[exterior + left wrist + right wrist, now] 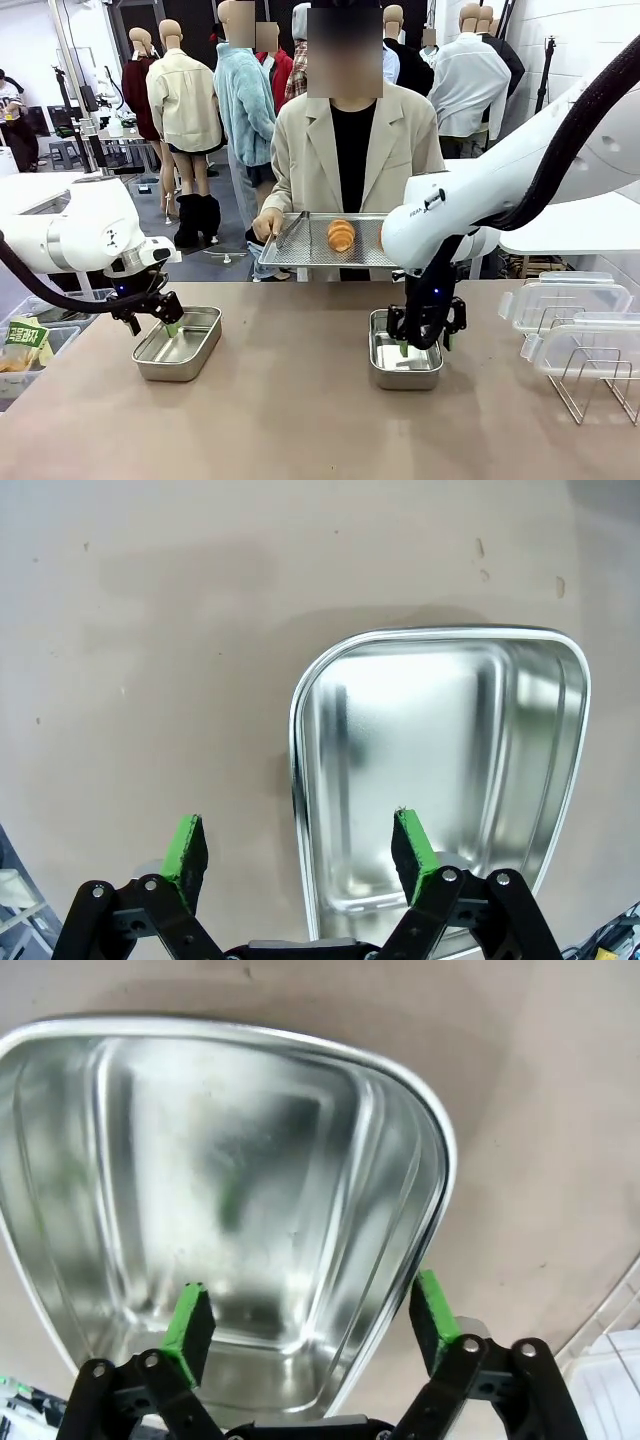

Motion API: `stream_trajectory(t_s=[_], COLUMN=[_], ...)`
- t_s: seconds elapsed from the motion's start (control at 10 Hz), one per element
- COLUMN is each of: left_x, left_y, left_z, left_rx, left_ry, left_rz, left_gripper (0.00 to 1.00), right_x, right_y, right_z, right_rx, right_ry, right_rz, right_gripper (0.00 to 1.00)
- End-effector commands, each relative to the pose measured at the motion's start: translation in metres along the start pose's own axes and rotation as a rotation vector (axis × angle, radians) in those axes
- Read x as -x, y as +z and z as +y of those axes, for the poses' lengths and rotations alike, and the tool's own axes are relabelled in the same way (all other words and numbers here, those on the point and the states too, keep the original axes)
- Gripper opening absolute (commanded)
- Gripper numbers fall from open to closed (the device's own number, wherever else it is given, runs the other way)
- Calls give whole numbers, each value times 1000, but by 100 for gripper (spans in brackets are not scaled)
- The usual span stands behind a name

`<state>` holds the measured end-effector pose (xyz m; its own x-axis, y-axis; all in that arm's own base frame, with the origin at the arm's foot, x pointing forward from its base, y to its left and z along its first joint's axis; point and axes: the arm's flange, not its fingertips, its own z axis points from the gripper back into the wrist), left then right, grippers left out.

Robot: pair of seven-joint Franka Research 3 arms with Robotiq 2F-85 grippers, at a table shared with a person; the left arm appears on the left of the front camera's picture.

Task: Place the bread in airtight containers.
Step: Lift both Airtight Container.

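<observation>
A person at the far side holds a flat metal tray (300, 248) carrying a golden-brown croissant, the bread (341, 235). Two empty steel containers sit on the table, one on the left (180, 345) and one on the right (405, 364). My left gripper (165, 322) hovers open over the left container's near-left rim. In its wrist view (300, 852), one pad is above the table and the other above the container (440, 750). My right gripper (425, 342) stands open low over the right container. Seen from the right wrist (312, 1318), it straddles the rim of that container (200, 1150).
Clear plastic lids (565, 300) are stacked at the right edge of the table, with a wire rack (595, 375) in front of them. A bin holding a green packet (25, 345) stands off the table's left side. Bare tabletop lies between the two containers.
</observation>
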<state>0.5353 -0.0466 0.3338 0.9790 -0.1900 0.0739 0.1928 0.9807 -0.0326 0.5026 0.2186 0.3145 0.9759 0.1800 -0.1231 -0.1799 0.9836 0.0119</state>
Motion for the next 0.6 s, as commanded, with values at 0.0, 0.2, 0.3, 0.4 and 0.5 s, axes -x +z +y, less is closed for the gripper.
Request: stream_trajectory(t_s=[0.0,0.2,0.3,0.4,0.5], left_x=[-4,-6,-7,-8,-9], left_y=[4,5,6,6,5], left_z=[-4,-5,-8,-10,-12], left_rx=[6,-11,-6,1,5], left_ry=[21,17,8,-2,-7], left_rz=[20,31,33,40,52], left_gripper=[56,18,0,0,0], right_x=[-4,-7,-8,-8,-9], right_y=[-1,-6,-7,-7,-8], right_z=[3,6,7,7,6], right_rx=[31,56,66,67,70], right_ry=[-35,-114,-122,-116,-136], right_rz=[-39,-72,-68,-77,-73], right_gripper=[70,30,10,0,0])
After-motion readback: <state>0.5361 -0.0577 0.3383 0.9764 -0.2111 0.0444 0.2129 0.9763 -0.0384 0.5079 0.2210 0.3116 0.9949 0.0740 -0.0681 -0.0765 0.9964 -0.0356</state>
